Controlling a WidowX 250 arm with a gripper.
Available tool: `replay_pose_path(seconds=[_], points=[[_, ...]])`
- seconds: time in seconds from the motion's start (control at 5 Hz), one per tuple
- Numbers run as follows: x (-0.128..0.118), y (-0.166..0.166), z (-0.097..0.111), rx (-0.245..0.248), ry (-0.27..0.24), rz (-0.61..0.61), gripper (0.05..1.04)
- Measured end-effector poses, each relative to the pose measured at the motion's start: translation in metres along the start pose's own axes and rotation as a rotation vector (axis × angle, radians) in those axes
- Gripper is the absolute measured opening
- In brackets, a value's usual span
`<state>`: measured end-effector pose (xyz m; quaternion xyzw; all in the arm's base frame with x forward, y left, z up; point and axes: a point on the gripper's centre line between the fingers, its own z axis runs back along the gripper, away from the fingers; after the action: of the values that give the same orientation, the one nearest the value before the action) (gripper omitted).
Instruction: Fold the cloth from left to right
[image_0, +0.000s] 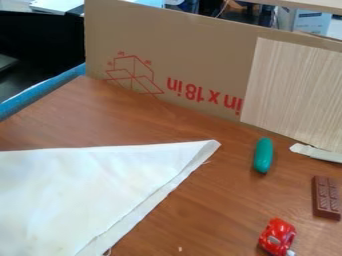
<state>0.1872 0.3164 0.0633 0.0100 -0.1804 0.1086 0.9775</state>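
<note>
Evidently, the desk (200, 220) carries the white cloth (73, 195) at its left and lower left, reaching the view's left border. Handling, as judged: light, limp, matte, not fragile; liable to wrinkle or drag. Recommended hold: a pinch at the left side for the rightward fold. The lower-right edge (137, 216) appears to have 2 layers. The pointed corner (208, 145) lies rightmost. Gripper state: cannot be determined.

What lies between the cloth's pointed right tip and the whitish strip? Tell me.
A green rounded object, lying on the wooden table, in the camera view.
</note>
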Motion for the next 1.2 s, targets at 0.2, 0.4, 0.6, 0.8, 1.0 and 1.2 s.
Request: replay_pose_path(seconds=[0.2, 0.4, 0.6, 0.8, 1.0, 1.2], points=[[-0.014, 0.015, 0.004, -0.022, 0.010, -0.008, 1.001], [-0.022, 0.019, 0.002, -0.001, 0.005, -0.033, 1.001], [-0.025, 0.026, -0.004, 0.024, 0.001, -0.047, 1.001], [-0.031, 0.028, -0.009, 0.045, 0.012, -0.046, 1.001], [-0.043, 0.030, -0.021, 0.069, 0.049, -0.038, 1.001], [-0.052, 0.032, -0.029, 0.094, 0.082, -0.037, 1.001]])
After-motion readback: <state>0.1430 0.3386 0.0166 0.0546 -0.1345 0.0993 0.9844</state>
